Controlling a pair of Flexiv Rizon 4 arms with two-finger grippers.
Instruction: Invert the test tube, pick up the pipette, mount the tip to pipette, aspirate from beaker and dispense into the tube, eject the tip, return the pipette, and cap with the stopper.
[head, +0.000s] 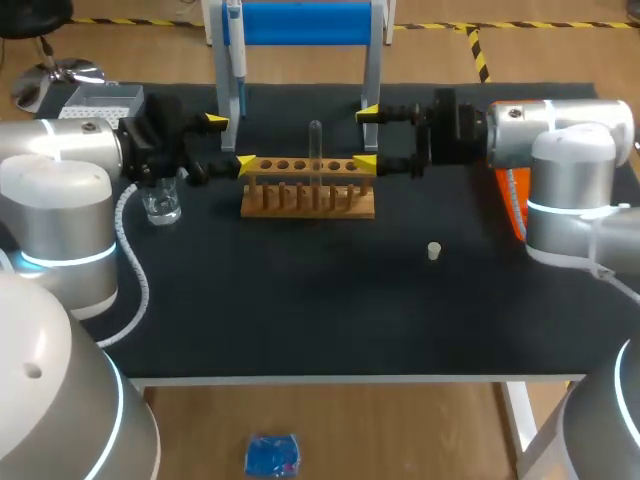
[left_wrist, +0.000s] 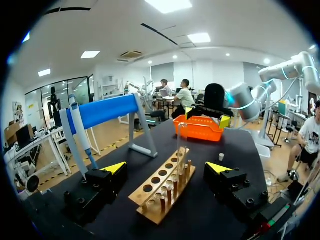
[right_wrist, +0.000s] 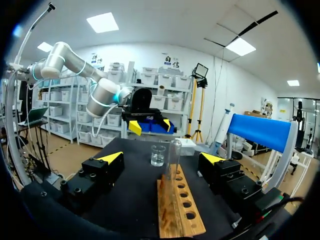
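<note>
On the counter (head: 300, 320), head view, with the tube (head: 316, 145) taken as dial centre.

- **Nearest:** the stopper (head: 434, 251) lies alone between 4 and 5 o'clock, well apart from everything else.
- **Next:** the beaker (head: 161, 205) stands at 8 o'clock, just beside the left arm's wrist.
- **Centre:** the rack (head: 308, 198) holds the tube upright in a middle hole. The tube's upper end looks rounded, so it probably stands mouth down, though this cannot be told for certain.
- **Flanking the tube:** the left claw (head: 230, 143) is at 9 o'clock and the right claw (head: 366, 137) at 3 o'clock, facing each other over the rack's two ends. Each has its fingers spread wide and grips nothing. Neither touches the tube.
- **Farther:** a pale box (head: 100, 100), probably the tips, sits between 9 and 10 o'clock at the counter's far corner.
- **Farthest:** the blue stand (head: 305, 22) is at 12 o'clock, with the pipette (head: 235, 55) hanging by its post at 11 o'clock.

**Step in hand, as judged:** the first, inverting the tube. No later step is begun, since the pipette is on its stand and the stopper is off.

**Next move:** one claw must advance along the rack and bring its fingers to either side of the tube's exposed upper length. It then closes from two sides, lifts the tube straight out clear of the hole, turns it over and reseats it. The other claw should stay off the rack's line or steady the rack.
</note>
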